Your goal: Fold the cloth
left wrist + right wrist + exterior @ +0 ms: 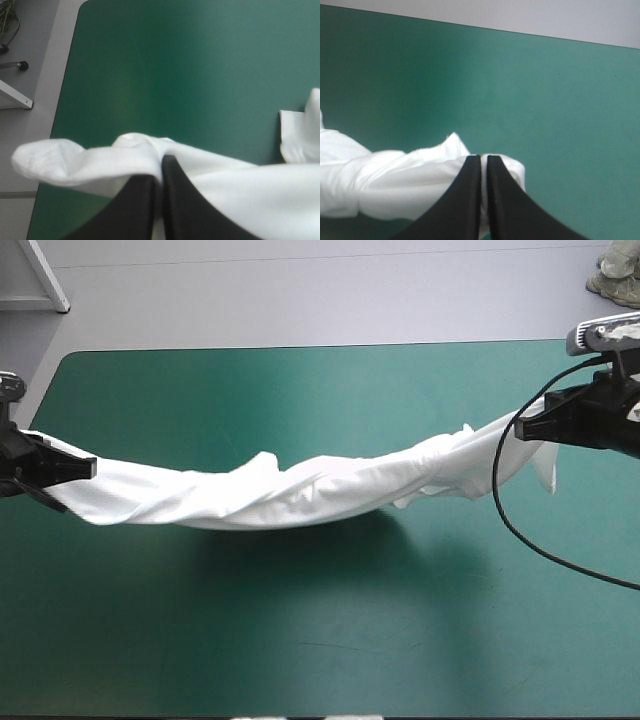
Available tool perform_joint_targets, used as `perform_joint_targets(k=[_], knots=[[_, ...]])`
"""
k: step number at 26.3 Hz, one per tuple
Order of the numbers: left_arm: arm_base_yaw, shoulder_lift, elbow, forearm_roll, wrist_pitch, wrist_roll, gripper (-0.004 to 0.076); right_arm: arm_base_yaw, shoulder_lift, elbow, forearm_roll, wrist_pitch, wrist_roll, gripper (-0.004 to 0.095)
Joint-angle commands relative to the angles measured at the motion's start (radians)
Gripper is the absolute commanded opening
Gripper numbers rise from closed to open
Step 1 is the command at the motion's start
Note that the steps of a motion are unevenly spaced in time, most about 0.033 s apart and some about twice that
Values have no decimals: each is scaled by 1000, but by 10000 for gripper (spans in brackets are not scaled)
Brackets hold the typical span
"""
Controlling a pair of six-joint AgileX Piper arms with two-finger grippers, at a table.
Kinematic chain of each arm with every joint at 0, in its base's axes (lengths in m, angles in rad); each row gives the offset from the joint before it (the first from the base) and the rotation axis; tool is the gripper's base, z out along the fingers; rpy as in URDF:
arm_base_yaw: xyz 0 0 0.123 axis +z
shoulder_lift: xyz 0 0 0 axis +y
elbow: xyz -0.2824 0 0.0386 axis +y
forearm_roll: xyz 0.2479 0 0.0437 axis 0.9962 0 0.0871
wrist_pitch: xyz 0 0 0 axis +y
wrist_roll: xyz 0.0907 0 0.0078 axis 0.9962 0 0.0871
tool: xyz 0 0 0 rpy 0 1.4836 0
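The T-shirt (300, 490) is lifted and pulled out into 1 long, twisted white band between the 2 hands, above the table (300, 640) with its teal-green cover. The left hand (90, 468) grips 1 end of the band and the right hand (520, 428) grips the other end, so the hands are well apart, each near its own side edge of the table. The right hand is nearer the far edge of the table than the left hand. From each hand the cloth runs down toward the middle, where it sags lowest and throws a dark shadow on the cover; I cannot tell if this lowest part touches the table. In the left wrist view the 2 black fingers (140, 205) are almost together, with a thin sheet of white cloth pressed between them. A soft rounded fold stands out just ahead of the tips and to one side of them. In the right wrist view the fingers (510, 210) are also almost together on the cloth, which is bunched in thick folds beside them. In the high view, a short loose corner of the T-shirt hangs down just under the right hand.
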Motion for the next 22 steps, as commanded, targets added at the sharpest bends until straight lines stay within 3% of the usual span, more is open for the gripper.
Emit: perform_joint_targets(k=[1,6,19,22], knots=[[1,15,78,21,-211,-29,19,-2,25,70,-3,-241,-13,-17],[1,266,95,17,-572,-53,19,-2,261,79,-2,-519,-58,-17],[-1,645,95,-115,-1052,-42,23,-2,627,79,2,-887,-58,-14],[-1,694,95,-115,-1142,-36,105,-2,657,79,2,-932,-58,75]])
